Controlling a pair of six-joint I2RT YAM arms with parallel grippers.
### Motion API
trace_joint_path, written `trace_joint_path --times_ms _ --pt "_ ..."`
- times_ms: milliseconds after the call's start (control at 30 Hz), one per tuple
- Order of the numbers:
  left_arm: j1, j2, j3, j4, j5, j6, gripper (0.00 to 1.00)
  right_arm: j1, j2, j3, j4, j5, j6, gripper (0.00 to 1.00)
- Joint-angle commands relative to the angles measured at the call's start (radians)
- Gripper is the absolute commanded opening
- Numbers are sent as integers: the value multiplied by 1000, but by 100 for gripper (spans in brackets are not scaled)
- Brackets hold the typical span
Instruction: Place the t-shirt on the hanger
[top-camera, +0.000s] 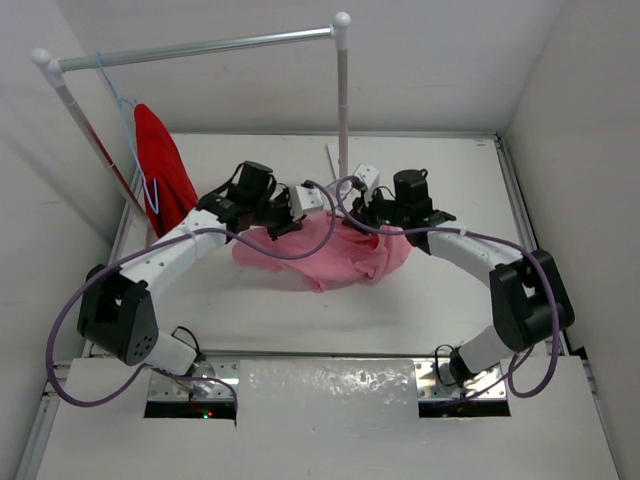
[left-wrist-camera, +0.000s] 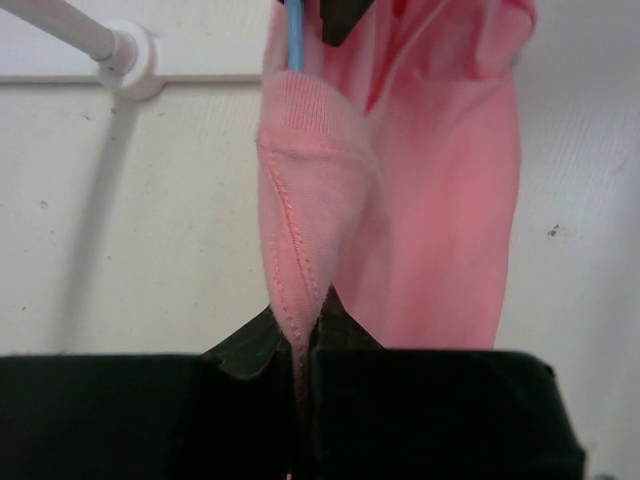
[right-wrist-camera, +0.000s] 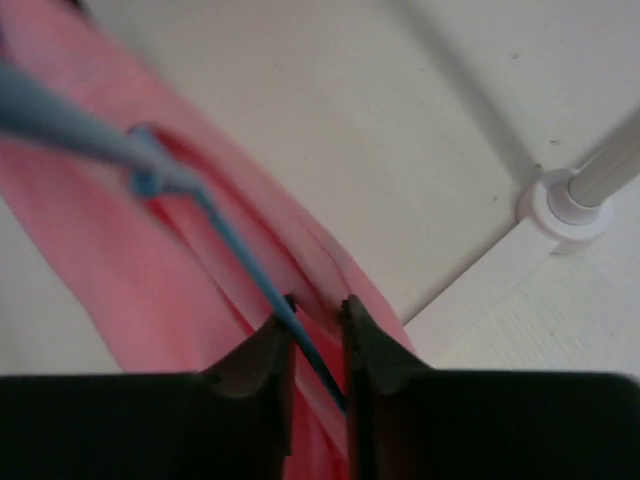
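White table (top-camera: 250, 320) first. A metal clothes rail with white posts (top-camera: 200, 48) stands at its far side. A crumpled pink cotton t-shirt (top-camera: 330, 255) is bunched in front of the rail's central post.

- Left gripper (left-wrist-camera: 300, 345): beside that post, clamped on a stitched fold of the shirt.
- Right gripper (right-wrist-camera: 318, 330): near the post foot, jaws slightly apart. The thin light-blue wire hanger (right-wrist-camera: 240, 250) runs between them, unpinched, against the cloth.

Step, by my reading: threading the hanger into the shirt. Next calls for pinching the wire, then feeding it under the held fold.

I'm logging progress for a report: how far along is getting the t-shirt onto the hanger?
Done: the light-blue hanger runs into the folds of the pink t-shirt. In hand: the left tool pinches a seamed shirt edge; the right tool straddles the hanger wire, jaws apart. Left: the shirt is bunched up, not yet draped over the hanger.
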Motion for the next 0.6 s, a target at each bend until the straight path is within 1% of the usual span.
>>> trace_joint_path --times_ms 0,33,67,100,133,167,200,233,267,300,333,400,433,500,533,567 --pt "44 -61 67 13 125 -48 0 0 -63 -46 98 -69 38 14" --pt "52 -64 64 5 143 -45 0 0 -89 -71 109 -46 36 5" --pt "60 -66 64 -1 180 -42 0 0 -118 -126 136 -11 32 0" --pt "81 -66 67 -17 203 -57 0 0 -181 -161 160 79 32 0" --pt "93 -64 71 -30 269 -65 0 -2 -213 -224 190 117 20 0" --pt "106 -64 84 -65 313 -68 0 -2 -246 -247 195 141 13 0" --pt "121 -63 93 -85 344 -65 0 -2 -313 -269 192 166 6 0" --pt "124 -61 114 -106 367 -61 0 0 -347 -293 162 213 -14 0" --pt "124 -60 123 -140 363 -56 0 0 -384 -299 140 236 -22 0" --pt "127 -57 134 -156 355 -36 0 -2 -452 -301 116 264 -31 0" --pt "129 -57 142 -166 331 -31 0 0 -485 -300 74 326 -39 0" --pt "146 -53 160 -171 311 -41 0 -2 -537 -278 16 367 -56 0" --pt "156 -52 180 -173 317 -51 0 0 -568 -237 -62 387 -74 0" --pt "198 -49 209 -188 353 -65 0 0 -579 -179 -153 399 -89 0" --pt "213 -50 243 -197 390 -64 1 0 -576 -121 -246 407 -102 0" --pt "227 -52 254 -206 401 -64 2 0 -573 -94 -274 411 -103 0"
